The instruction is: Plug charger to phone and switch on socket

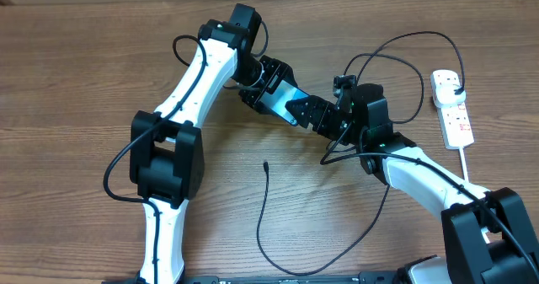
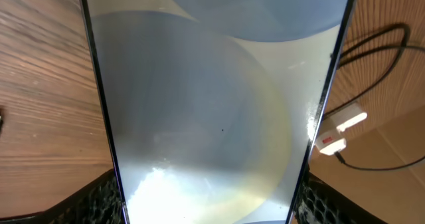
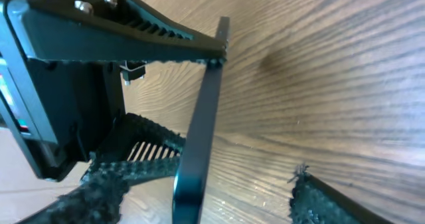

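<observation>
The phone [image 1: 282,99] is held above the table with its cyan screen up. My left gripper [image 1: 269,88] is shut on it. In the left wrist view the phone's screen [image 2: 212,104] fills the frame between my left fingers [image 2: 209,207]. My right gripper [image 1: 318,115] is open at the phone's other end. In the right wrist view the phone [image 3: 199,131] shows edge-on between my spread right fingers [image 3: 206,197], with a gap to the right finger. The charger's thin black cable [image 1: 261,221] lies on the table, its small tip [image 1: 265,163] free. The white socket [image 1: 453,115] lies at the right.
The charger cable loops from the front edge up past my right arm towards the socket's far end [image 1: 455,83]. The socket also shows in the left wrist view [image 2: 339,127] with black cable around it. The table is brown wood [image 1: 67,73].
</observation>
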Controlling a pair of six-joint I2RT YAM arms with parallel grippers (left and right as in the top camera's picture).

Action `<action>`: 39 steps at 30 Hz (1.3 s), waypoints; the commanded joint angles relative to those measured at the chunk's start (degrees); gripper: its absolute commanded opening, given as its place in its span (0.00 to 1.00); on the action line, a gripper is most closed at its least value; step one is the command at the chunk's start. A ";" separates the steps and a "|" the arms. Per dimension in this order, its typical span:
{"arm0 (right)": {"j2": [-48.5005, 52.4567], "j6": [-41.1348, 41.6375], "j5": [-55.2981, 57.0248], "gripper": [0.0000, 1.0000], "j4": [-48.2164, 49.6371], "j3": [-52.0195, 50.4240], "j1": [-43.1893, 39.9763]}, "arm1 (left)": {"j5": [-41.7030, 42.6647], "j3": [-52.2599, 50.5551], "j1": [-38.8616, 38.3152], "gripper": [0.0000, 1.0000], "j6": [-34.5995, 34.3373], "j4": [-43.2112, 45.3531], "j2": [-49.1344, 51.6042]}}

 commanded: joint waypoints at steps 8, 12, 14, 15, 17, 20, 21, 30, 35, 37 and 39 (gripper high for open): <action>-0.07 -0.07 2.40 0.58 0.17 0.68 0.39 | 2.62 2.14 -2.82 0.04 -0.85 1.73 0.15; -0.07 -0.07 2.89 0.55 -0.09 0.68 0.39 | 1.66 2.14 -3.45 0.04 -1.05 1.79 0.17; -0.07 -0.02 3.89 0.53 -0.63 0.68 0.39 | 1.57 2.14 -3.67 0.04 -1.33 1.97 0.17; -0.07 0.00 4.35 0.53 -1.01 0.68 0.39 | 1.57 2.14 -3.82 0.04 -1.70 2.51 0.17; -0.07 0.13 4.57 0.51 -1.14 0.68 0.39 | 1.55 2.14 -3.87 0.04 -1.70 3.10 0.15; -0.07 0.15 5.97 0.49 -1.64 0.68 0.39 | 0.09 2.14 -3.91 0.04 -1.70 3.26 0.15; -0.07 0.15 6.49 0.49 -1.79 0.68 0.39 | -0.26 2.14 -3.93 0.04 -1.70 3.26 0.15; -0.07 0.15 7.78 0.44 -1.99 0.68 0.39 | -5.11 2.14 -5.20 0.04 -3.41 4.33 0.15; -0.07 0.15 7.96 0.43 -2.25 0.68 0.39 | -5.25 2.14 -6.54 0.04 -5.16 6.67 0.17; -0.07 0.15 7.96 0.40 -2.25 0.68 0.39 | -5.25 2.14 -6.80 0.04 -5.60 7.23 0.17; -0.07 0.15 7.98 0.34 -2.27 0.68 0.39 | -5.25 2.14 -6.86 0.04 -5.99 7.41 0.15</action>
